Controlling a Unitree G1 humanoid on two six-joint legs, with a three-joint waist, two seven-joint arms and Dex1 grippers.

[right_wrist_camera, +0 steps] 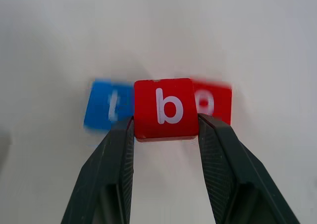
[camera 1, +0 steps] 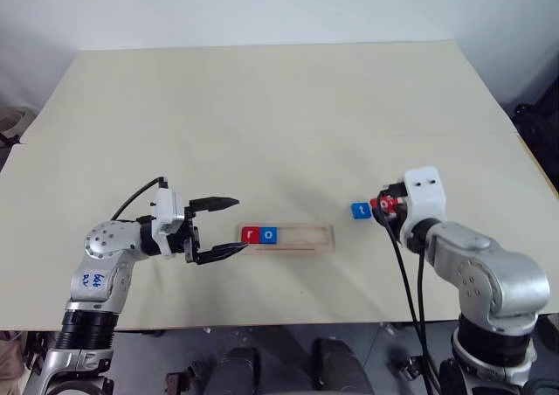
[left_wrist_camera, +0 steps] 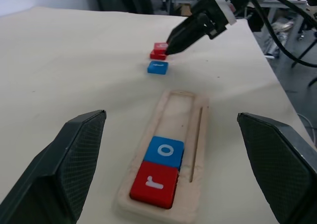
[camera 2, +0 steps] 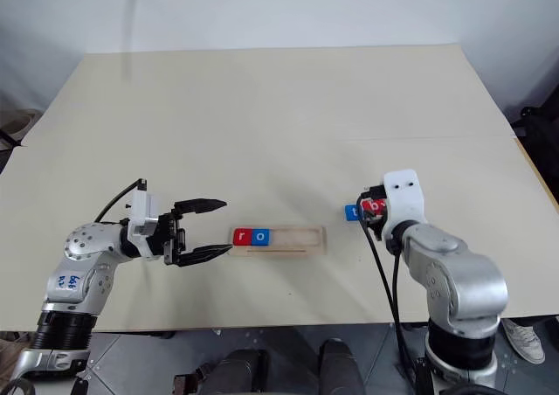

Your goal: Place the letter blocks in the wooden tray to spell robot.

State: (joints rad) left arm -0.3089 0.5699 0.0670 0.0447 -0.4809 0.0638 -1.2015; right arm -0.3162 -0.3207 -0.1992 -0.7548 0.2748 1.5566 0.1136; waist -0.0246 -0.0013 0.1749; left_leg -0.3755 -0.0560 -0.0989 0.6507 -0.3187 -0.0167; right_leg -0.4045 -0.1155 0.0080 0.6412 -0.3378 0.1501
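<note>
Black fingers of the left gripper (camera 1: 229, 230) stand spread wide and empty, level above the cream tabletop (camera 1: 262, 115), just off the left end of the wooden tray (camera 1: 301, 248). Two of the five places in that tray are filled: the red r block (camera 1: 251, 234) sits at the left end and the blue o block (camera 1: 269, 234) touches it on its right, both lying flat with their letters up. From there to the tray's right end it is bare wood, with the lengthwise groove showing, so three places wait. Further right, apart from the tray, the blue t block (camera 1: 360, 211) lies on the table. Just beside it the right gripper (right_wrist_camera: 166, 130) has its two fingers clamped on the sides of the red b block (right_wrist_camera: 166, 107), and the red o block (right_wrist_camera: 213, 102) lies to the right of the t. I would judge the job under half done: r and o are set, b is in hand as the next letter due, and the second o and the t are left to fetch.
</note>
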